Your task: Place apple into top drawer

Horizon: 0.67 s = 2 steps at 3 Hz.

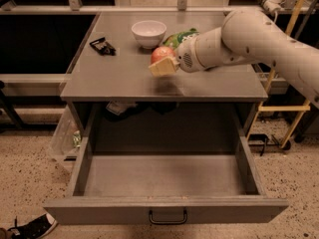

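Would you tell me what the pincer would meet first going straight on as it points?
Holding the round reddish apple, the pincer points left in view over the grey cabinet top; its way looks free, depth unclear.

The grey tabletop (119, 81) has a white bowl (148, 33) by its back edge, a green bag (180, 37) just beside it, and a small black thing (102, 46) near the left edge. The gripper (162, 66) holds the apple (160, 54) over the middle.
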Available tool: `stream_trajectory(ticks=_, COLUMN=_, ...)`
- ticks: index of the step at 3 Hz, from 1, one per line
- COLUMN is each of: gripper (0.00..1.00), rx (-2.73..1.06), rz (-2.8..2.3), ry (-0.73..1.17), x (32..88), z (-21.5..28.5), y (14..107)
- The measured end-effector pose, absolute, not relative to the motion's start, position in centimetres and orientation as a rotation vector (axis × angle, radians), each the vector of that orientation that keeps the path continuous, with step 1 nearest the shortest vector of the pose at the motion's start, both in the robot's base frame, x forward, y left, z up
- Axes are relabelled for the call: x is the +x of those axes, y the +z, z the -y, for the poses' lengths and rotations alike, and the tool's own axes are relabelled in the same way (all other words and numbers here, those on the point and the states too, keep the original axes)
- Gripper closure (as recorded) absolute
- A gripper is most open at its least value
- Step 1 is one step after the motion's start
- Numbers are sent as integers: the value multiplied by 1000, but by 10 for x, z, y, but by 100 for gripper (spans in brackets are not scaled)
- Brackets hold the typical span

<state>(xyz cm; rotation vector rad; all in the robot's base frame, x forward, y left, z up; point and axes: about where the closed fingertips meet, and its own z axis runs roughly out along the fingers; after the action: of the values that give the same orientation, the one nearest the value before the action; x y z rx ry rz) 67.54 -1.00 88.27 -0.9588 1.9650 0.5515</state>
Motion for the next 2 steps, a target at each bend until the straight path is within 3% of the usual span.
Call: stream_trajectory(ticks=2, gripper=100, rx=-1140, rz=-1876, ry=546, x=585, z=65, y=900)
